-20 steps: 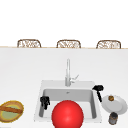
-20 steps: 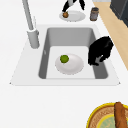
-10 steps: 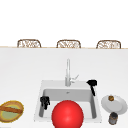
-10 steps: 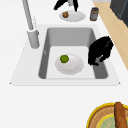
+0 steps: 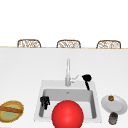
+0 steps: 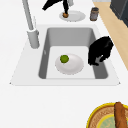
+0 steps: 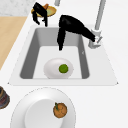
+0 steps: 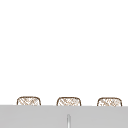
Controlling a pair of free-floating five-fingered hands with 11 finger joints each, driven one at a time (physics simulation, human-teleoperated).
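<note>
My right hand hangs open over the sink's back right corner, beside the faucet, with its fingers pointing down into the basin. In the right side view it reaches out over the basin, above and apart from a white plate that carries a green lime. My left hand hovers over the basin's left end with its fingers hanging loosely and nothing in them; the left side view shows this hand next to the plate and lime. A red ball covers the basin's middle in the front view.
On the counter to the right lies a white plate with a small orange fruit, and a dark jar stands in front of it. A patterned yellow-rimmed plate holding a long brown item sits at the left. Three chairs line the far side.
My right hand has moved left, from above the counter plate to the sink's back right corner by the faucet. The left hand, lime and plates have stayed put.
</note>
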